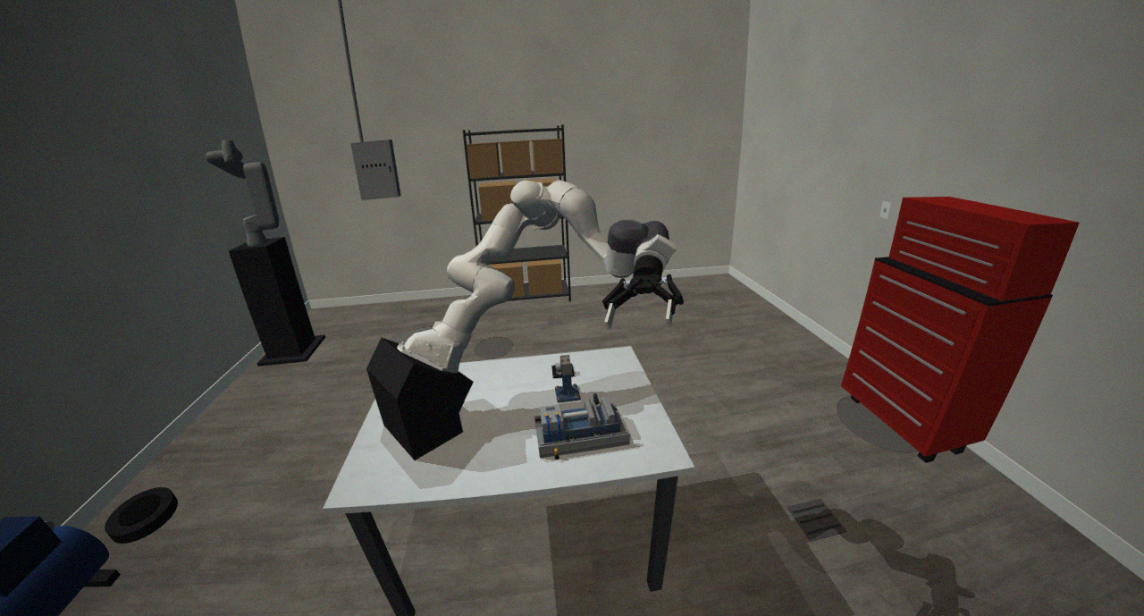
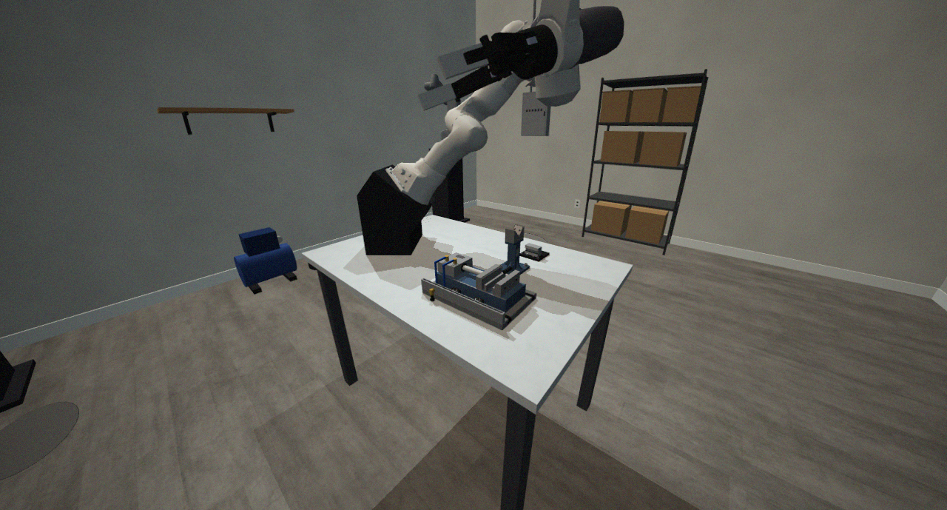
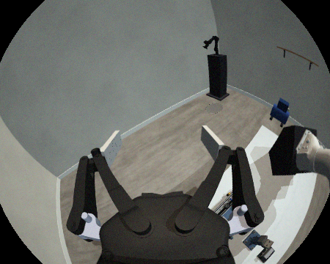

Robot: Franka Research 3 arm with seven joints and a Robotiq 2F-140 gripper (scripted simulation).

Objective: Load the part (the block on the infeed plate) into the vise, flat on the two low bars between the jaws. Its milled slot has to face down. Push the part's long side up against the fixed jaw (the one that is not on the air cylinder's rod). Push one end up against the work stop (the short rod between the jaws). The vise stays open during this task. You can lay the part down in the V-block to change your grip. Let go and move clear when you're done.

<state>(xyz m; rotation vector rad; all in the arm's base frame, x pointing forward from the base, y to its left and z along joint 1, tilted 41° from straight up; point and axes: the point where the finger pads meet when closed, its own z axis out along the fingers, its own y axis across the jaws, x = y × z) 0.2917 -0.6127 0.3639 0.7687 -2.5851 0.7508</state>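
The part, a small grey block [image 2: 532, 248] [image 3: 267, 254], lies on the black infeed plate [image 2: 540, 256] behind the V-block stand. Its slot is too small to make out. The V-block [image 2: 514, 235] [image 1: 565, 362] tops a blue stand and holds nothing visible. The blue and grey vise [image 2: 481, 291] [image 1: 581, 430] stands in front of it, partly hidden in the wrist view. The fixed jaw [image 2: 508, 284] is apart from the rod-side jaw, with no part visible between them. The work stop is too small to tell. My gripper [image 1: 640, 315] [image 2: 432, 84] [image 3: 160, 135] is open, empty, high above the table and tilted sideways.
The vise sits in a grey tray [image 2: 463, 303] on the white table [image 2: 377, 285]. Blue hoses [image 2: 439, 269] rise at its cylinder end. The V-block stand rises between the vise and the infeed plate. The arm's black pedestal [image 1: 417, 404] [image 2: 391, 218] stands at the table's other end.
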